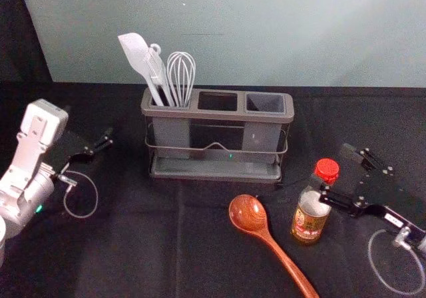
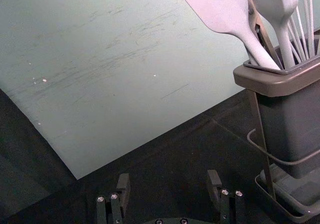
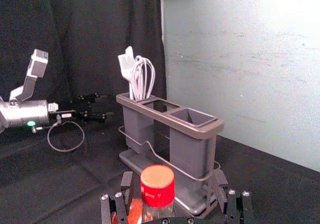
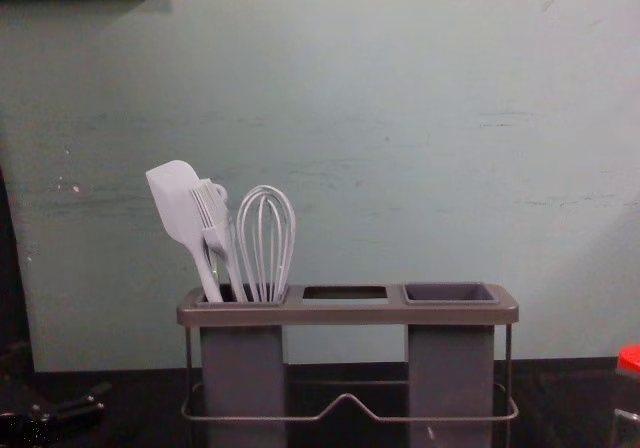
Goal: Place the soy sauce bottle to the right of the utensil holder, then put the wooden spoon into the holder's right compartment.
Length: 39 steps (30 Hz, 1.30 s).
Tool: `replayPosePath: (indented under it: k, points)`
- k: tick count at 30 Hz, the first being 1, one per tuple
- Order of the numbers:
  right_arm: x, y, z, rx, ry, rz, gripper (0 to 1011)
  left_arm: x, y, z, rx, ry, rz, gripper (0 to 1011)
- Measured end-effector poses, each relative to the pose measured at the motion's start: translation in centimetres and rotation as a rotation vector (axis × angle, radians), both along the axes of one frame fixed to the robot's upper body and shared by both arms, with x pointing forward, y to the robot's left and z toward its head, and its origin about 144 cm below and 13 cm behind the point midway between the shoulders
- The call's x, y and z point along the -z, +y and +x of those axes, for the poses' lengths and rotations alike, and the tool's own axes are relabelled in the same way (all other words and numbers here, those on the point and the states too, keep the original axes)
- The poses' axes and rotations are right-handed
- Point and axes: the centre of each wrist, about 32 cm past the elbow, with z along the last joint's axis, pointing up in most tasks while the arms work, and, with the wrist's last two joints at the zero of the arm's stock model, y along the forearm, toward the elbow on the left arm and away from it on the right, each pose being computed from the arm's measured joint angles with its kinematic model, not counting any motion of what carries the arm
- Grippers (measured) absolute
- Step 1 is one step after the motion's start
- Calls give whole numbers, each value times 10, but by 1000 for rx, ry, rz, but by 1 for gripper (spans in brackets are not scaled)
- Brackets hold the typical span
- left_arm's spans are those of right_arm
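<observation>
bottle: stands upright on the table (image 1: 146, 258), long axis vertical, red cap (image 1: 327, 169) pointing up, label (image 1: 308, 225) facing the near side. Sits nearer than the holder (image 1: 216, 170) and out past its right end, at the right edge of the chest view.
right gripper (image 1: 332, 167): reaches in from the right side of the head view to the bottle (image 1: 311, 211). Fingers apart, one to each side of the bottle just under cap level; contact with the glass, cannot tell.
spoon: lies flat on the table, left of the bottle and in front of the holder, apart from both. Long axis slanted; bowl (image 1: 248, 213) pointing toward the holder, handle (image 1: 287, 261) running back to the near edge and to the right.
holder: stands upright, long axis left to right, long side facing near. Has three places in a row along the top.
right compartment (image 1: 261, 140): open-topped box, mouth up.
middle place: rectangular opening in the top frame.
left compartment (image 1: 172, 137): holds spatula (image 1: 136, 53), brush (image 4: 213, 218) and whisk (image 1: 181, 75), heads up, spatula tilted to the left.
left gripper (image 1: 106, 139): idle at the left side of the table, apart from the holder, fingers apart with nothing between.
</observation>
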Motion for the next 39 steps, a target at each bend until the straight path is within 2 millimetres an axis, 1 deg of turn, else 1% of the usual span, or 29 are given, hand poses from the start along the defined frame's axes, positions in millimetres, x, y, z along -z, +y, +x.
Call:
replayPosePath:
  k: [6, 17, 19, 20, 21, 23, 24, 27, 29, 30, 31, 32, 33, 34, 35, 36, 37, 39]
  points:
    - [6, 9, 11, -16, 10, 19, 1004, 0, 0, 0, 0, 0, 0, 1005]
    - [11, 15, 15, -12, 14, 25, 1004, 0, 0, 0, 0, 0, 0, 1005]
    - [11, 16, 15, -12, 12, 26, 983, 0, 0, 0, 0, 0, 0, 1005]
    - [11, 16, 15, -12, 13, 26, 967, 0, 0, 0, 0, 0, 0, 1005]
    - [11, 17, 14, -12, 14, 27, 930, 0, 0, 0, 0, 0, 0, 1005]
    - [11, 17, 14, -15, 15, 28, 899, 0, 0, 0, 0, 0, 0, 1005]
    - [11, 18, 14, -17, 16, 29, 852, 0, 0, 0, 0, 0, 0, 1005]
    - [10, 19, 13, -22, 17, 29, 796, 0, 0, 0, 0, 0, 0, 1005]
    - [10, 19, 13, -24, 18, 29, 722, 0, 0, 0, 0, 0, 0, 1005]
    - [10, 19, 13, -25, 18, 30, 711, 0, 0, 0, 0, 0, 0, 1005]
    - [10, 19, 13, -27, 19, 29, 643, 0, 0, 0, 0, 0, 0, 1005]
    - [10, 19, 13, -28, 20, 30, 643, 0, 0, 0, 0, 0, 0, 1005]
    - [9, 19, 13, -29, 20, 31, 602, 0, 0, 0, 0, 0, 0, 1005]
    - [9, 18, 13, -29, 24, 33, 583, 0, 0, 0, 0, 0, 0, 1005]
    - [9, 18, 13, -29, 26, 34, 521, 0, 0, 0, 0, 0, 0, 1005]
    - [9, 18, 13, -29, 28, 34, 511, 0, 0, 0, 0, 0, 0, 1005]
    - [8, 18, 12, -30, 29, 34, 459, 0, 0, 0, 0, 0, 0, 1005]
    - [7, 17, 12, -31, 30, 35, 403, 0, 0, 0, 0, 0, 0, 1005]
